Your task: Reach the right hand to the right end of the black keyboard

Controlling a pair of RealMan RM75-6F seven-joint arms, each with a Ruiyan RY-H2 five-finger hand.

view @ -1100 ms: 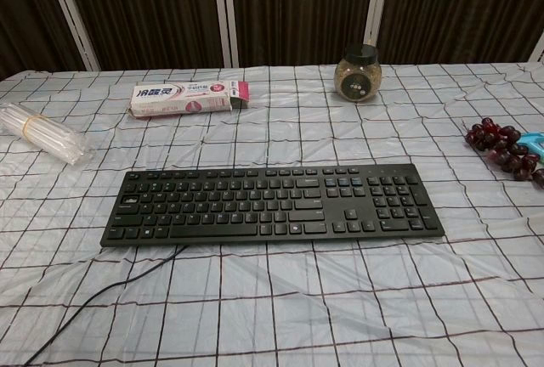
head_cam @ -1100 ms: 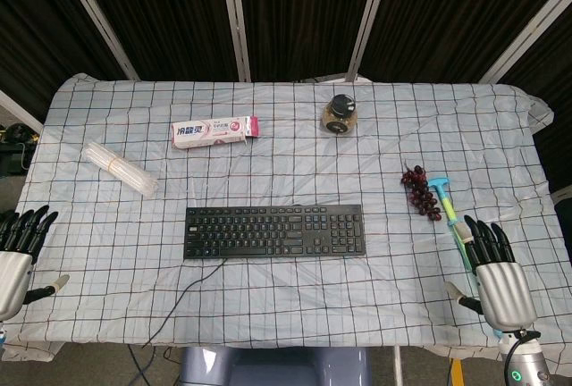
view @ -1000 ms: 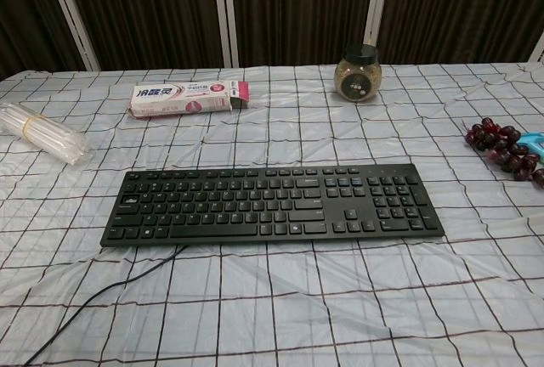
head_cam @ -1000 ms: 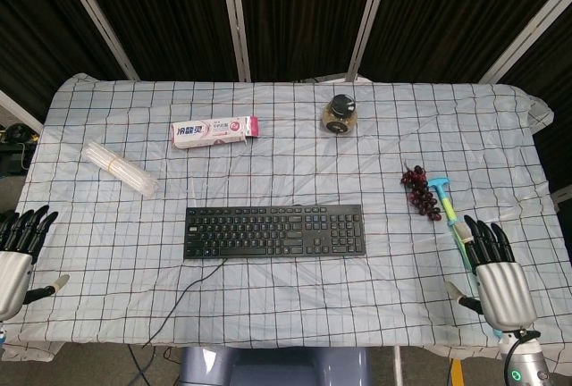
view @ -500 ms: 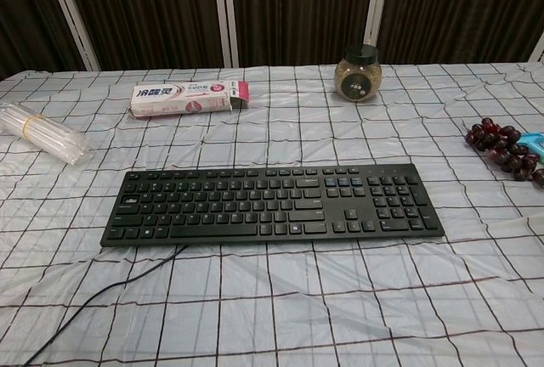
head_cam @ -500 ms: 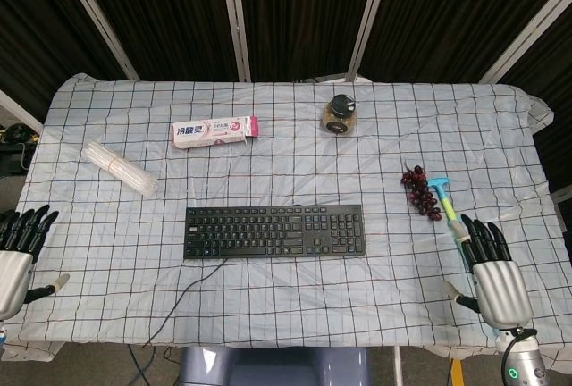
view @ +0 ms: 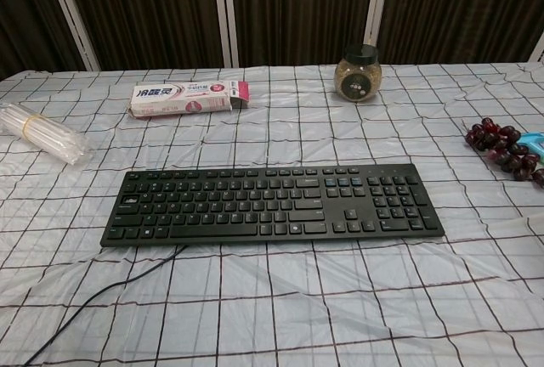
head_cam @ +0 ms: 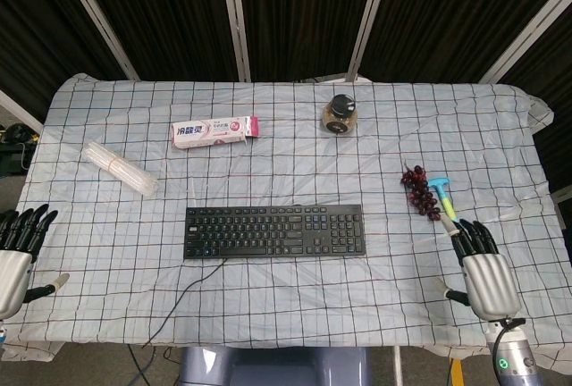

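Note:
The black keyboard point(head_cam: 274, 231) lies flat near the table's front middle, its cable trailing off the front edge; the chest view shows the keyboard point(view: 272, 203) with its number pad at the right end. My right hand point(head_cam: 483, 272) hovers at the front right of the table, fingers straight and apart, holding nothing, well to the right of the keyboard's right end. My left hand point(head_cam: 15, 256) sits at the front left corner, fingers spread and empty. Neither hand shows in the chest view.
A bunch of dark grapes point(head_cam: 420, 191) and a blue-green tool point(head_cam: 444, 200) lie between my right hand and the keyboard's far side. A jar point(head_cam: 339, 114), a toothpaste box point(head_cam: 214, 130) and a bundle of clear straws point(head_cam: 120, 169) sit further back.
My right hand has shifted a little to the left and toward the table. The left hand and the objects have not moved.

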